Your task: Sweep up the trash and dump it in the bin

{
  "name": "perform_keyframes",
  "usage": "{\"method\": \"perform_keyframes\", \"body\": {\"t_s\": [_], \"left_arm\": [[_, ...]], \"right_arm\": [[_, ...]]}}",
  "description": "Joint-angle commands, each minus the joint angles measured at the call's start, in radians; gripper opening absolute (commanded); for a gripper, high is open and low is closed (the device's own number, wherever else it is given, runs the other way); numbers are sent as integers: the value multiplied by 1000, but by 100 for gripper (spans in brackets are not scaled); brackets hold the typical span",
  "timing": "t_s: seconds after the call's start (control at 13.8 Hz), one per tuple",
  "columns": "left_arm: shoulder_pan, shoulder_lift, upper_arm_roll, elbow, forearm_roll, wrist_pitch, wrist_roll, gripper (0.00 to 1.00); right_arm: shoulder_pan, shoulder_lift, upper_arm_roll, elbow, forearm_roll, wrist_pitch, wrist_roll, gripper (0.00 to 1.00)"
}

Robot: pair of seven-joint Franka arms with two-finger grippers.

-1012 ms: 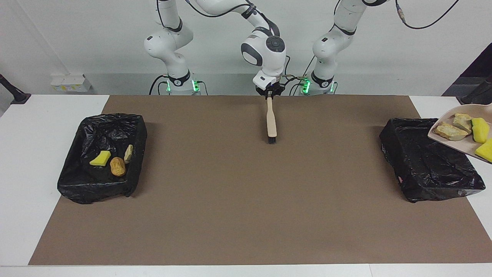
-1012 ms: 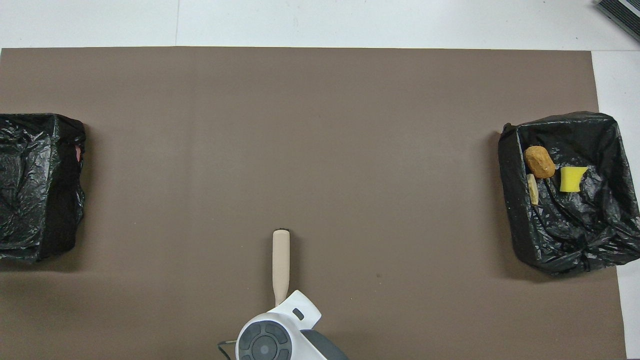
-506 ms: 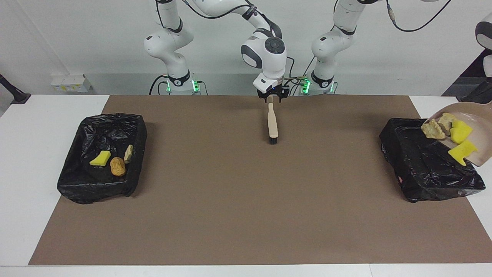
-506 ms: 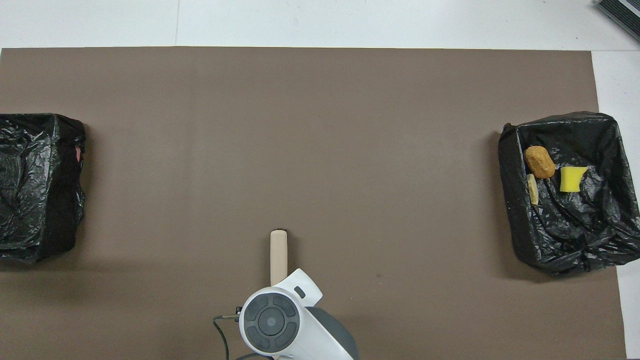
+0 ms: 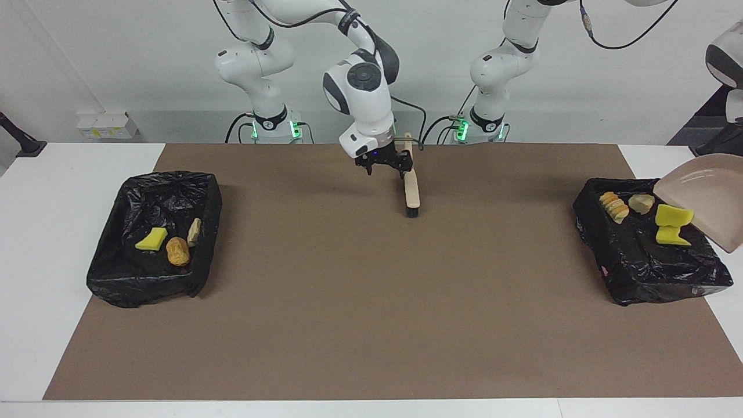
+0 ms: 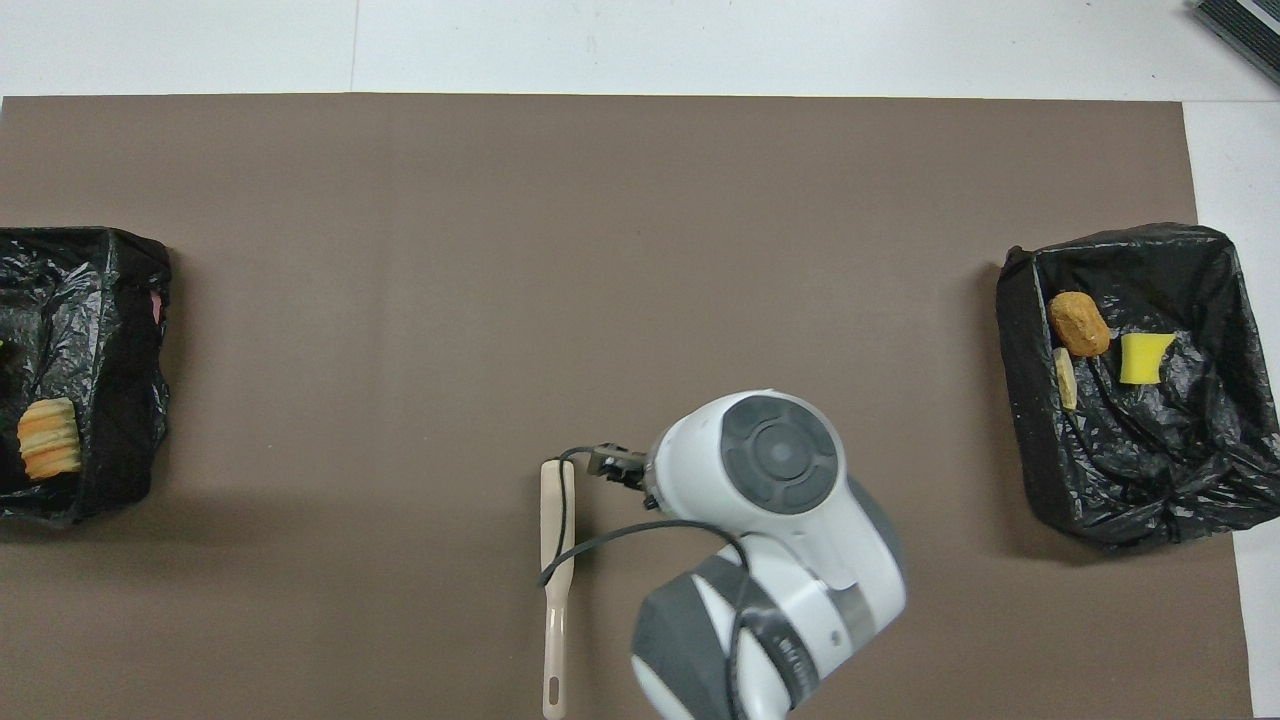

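The right end effector [image 5: 383, 168] has just let go of the brush [image 5: 411, 191]: its fingers stand wide, and it hangs just beside the brush's bristle end, toward the right arm's end of the table. The brush lies flat on the mat [image 5: 371, 302], bristles pointing away from the robots, touched by nothing. Sweeping looks finished.

The left end effector is out of view. It is closed, and since the dustpan [image 5: 705, 194] hangs tilted in the air, I judge that it is holding the pan's handle. A moment ago the pan carried four scraps; now it is tipped steeply and bare, and the load has slid out.

That load is in the left bin [image 5: 656, 278], well away from the brush toward the left arm's end. In it are a ridged bread chunk [image 5: 614, 204], a smaller bread chunk [image 5: 641, 203] and two yellow sponges, one [image 5: 673, 216] right at the pan's lip, the other [image 5: 671, 235] just under it.

The right bin [image 5: 139, 287], well away from the brush toward the right arm's end, holds a third sponge [image 5: 151, 238], a brown lump [image 5: 177, 251] and a pale chunk [image 5: 194, 231], as before.

All seven scraps sit in bins, so the dumping seems done; what is left, I judge, is setting the pan down
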Motion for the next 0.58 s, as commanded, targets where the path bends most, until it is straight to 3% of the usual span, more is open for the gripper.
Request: {"method": "perform_keyframes", "body": {"t_s": [0.0,0.22,0.51], "left_arm": [[-21,-2,14,1,43,67,7,0],[-89,12,14,27,88,53,7,0],[-109,6,16,63,88,18,10,0]], "right_arm": [[-106,-72,9,8,-102,-103,-54,100],[-245,-132,9,86,-155,-224,-119,100],[-394,-126,10,310,-158,-468,-330,100]]}}
